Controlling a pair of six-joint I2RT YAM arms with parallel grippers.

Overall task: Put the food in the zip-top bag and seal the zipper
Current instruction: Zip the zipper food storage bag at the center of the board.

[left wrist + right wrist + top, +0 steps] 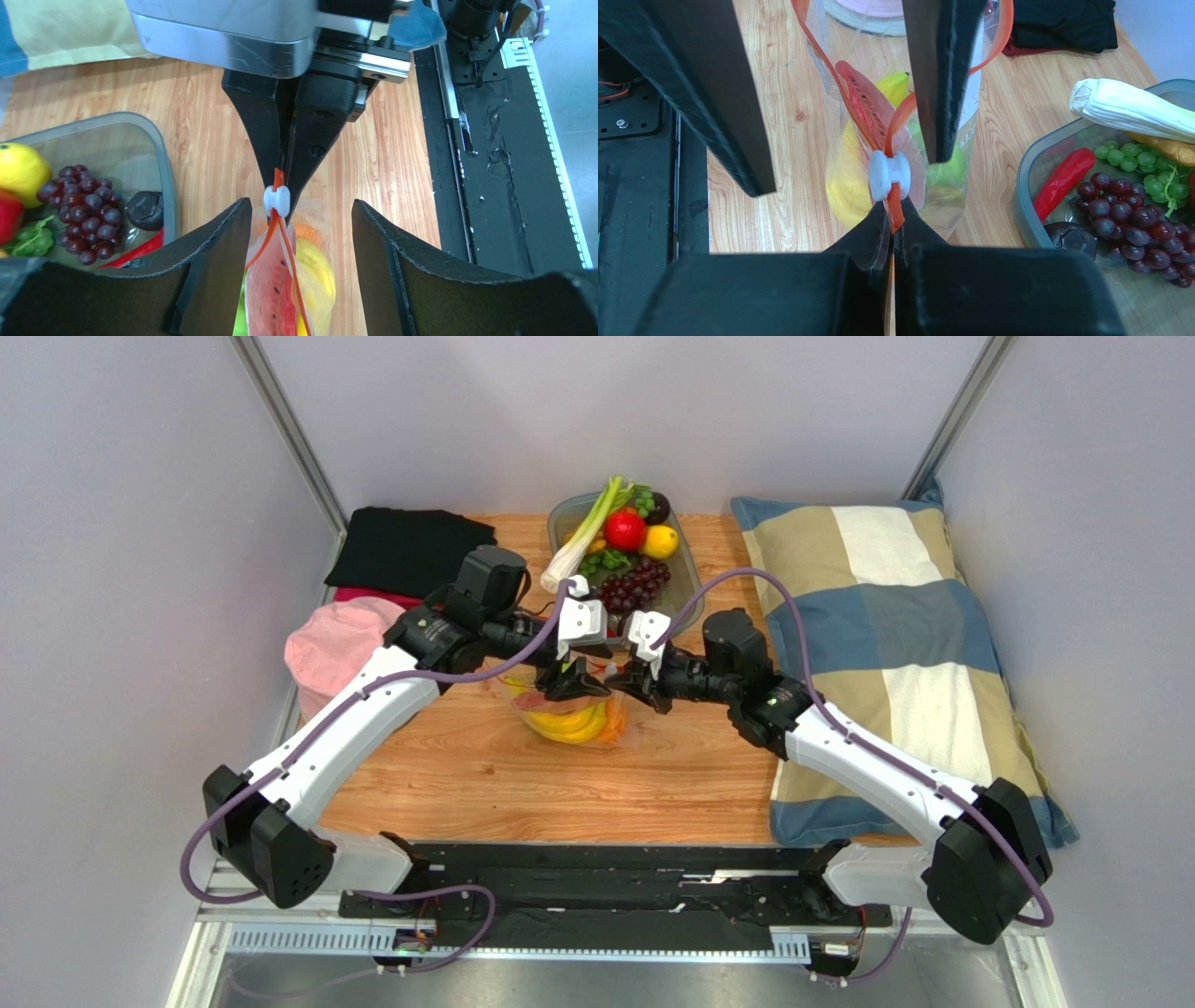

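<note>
From above, your left pincer point(568, 676) and right pincer point(627, 679) meet over the zip-top bag point(572, 721). It sits mid-bench point(463, 770), just in front of the grey tray point(561, 511) of grapes point(634, 588) and vegetables.

In the left wrist view, your left pincer is spread wide to either side of the bag, gripping nothing. Inside the bag you see the watermelon slice point(270, 294) and banana point(319, 269).

In the right wrist view, your right pincer is clamped tight on the zipper point(895, 207) end, just below the white slider point(888, 176).
</note>
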